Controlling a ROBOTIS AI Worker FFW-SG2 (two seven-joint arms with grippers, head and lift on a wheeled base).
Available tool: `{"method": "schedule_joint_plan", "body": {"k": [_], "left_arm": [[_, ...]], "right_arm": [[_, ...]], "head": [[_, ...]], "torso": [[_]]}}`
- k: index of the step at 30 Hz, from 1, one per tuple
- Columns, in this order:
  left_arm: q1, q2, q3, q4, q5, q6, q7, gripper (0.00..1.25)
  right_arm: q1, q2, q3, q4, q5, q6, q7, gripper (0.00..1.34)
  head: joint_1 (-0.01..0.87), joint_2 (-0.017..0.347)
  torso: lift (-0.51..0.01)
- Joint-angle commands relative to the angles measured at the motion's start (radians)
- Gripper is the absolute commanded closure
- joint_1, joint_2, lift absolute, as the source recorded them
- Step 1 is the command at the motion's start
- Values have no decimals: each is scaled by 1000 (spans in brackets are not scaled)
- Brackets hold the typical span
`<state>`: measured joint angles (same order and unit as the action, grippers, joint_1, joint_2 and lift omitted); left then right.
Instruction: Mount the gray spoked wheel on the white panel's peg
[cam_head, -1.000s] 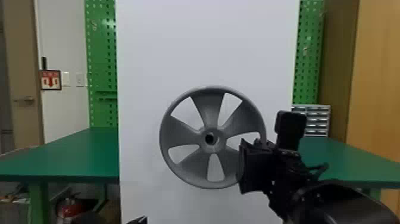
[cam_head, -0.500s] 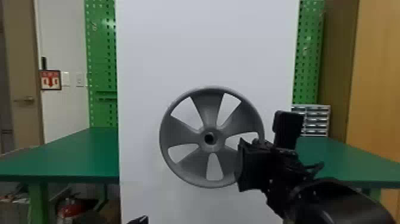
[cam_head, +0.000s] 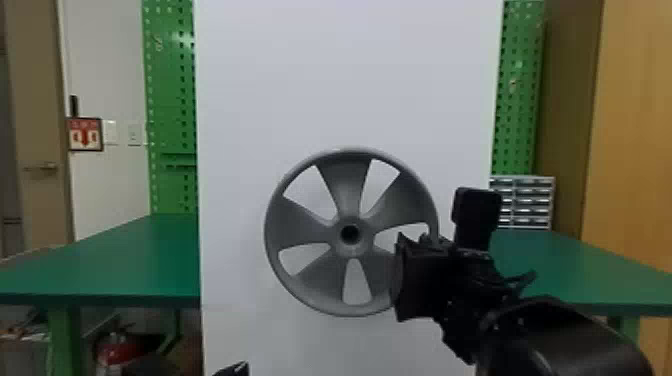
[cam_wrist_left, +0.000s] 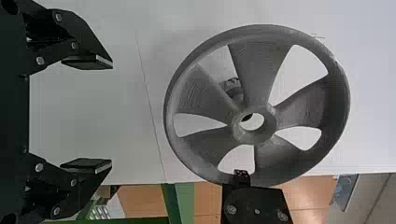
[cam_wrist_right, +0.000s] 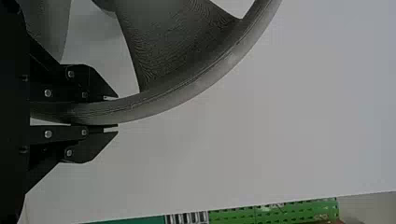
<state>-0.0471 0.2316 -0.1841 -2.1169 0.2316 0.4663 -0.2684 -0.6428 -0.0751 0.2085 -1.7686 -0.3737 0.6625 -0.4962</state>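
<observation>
The gray spoked wheel (cam_head: 300, 232) is upright before the white panel (cam_head: 350, 75). In the head view my right gripper (cam_head: 417, 245) holds its right side; the right wrist view has the right gripper (cam_wrist_right: 111, 112) closed around the rim (cam_wrist_right: 154, 105). A bit of my left gripper (cam_head: 234, 370) pokes in at the bottom edge. From the left wrist, the left gripper (cam_wrist_left: 112, 113) stands open with nothing between its fingers, apart from the wheel (cam_wrist_left: 257, 70). Through a gap between spokes, a short peg-like part (cam_wrist_left: 232, 87) appears behind the wheel, off the hub hole.
Green tables (cam_head: 125, 260) (cam_head: 600, 270) flank the panel. Behind are green pegboards (cam_head: 170, 100), a small drawer unit (cam_head: 532, 202) at the right, and a wooden cabinet (cam_head: 635, 125). A red extinguisher (cam_head: 117, 347) is low at the left.
In the head view the wheel and my right gripper have shifted slightly left together. The visible bit of the left gripper has stayed nearly where it was.
</observation>
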Motion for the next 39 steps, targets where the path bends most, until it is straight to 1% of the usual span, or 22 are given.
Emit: {"method": "schedule_joint_plan", "body": {"k": [1,15,26,35,39], "left_arm": [[-2,0,0,0,0,0,0,498],[-4,3,-3,0,-1,0,0,498],[-5,3,-5,0,0,0,0,498],[-5,5,-6,0,-1,0,0,498],[-2,5,-5,0,-1,0,0,498]], "right_arm": [[-5,0,-1,14,-1,-4,1,1093],[-17,-8,-4,57,2,-20,-1,1093],[-37,-5,5,103,2,-40,1,1093],[-41,0,15,109,2,-49,5,1093],[-41,3,22,100,2,-49,5,1111]], "head": [[123,-8],[123,-8],[123,-8],[123,-8],[123,-8]], "torso": [[-401],[-401],[-401],[-401],[-401]]}}
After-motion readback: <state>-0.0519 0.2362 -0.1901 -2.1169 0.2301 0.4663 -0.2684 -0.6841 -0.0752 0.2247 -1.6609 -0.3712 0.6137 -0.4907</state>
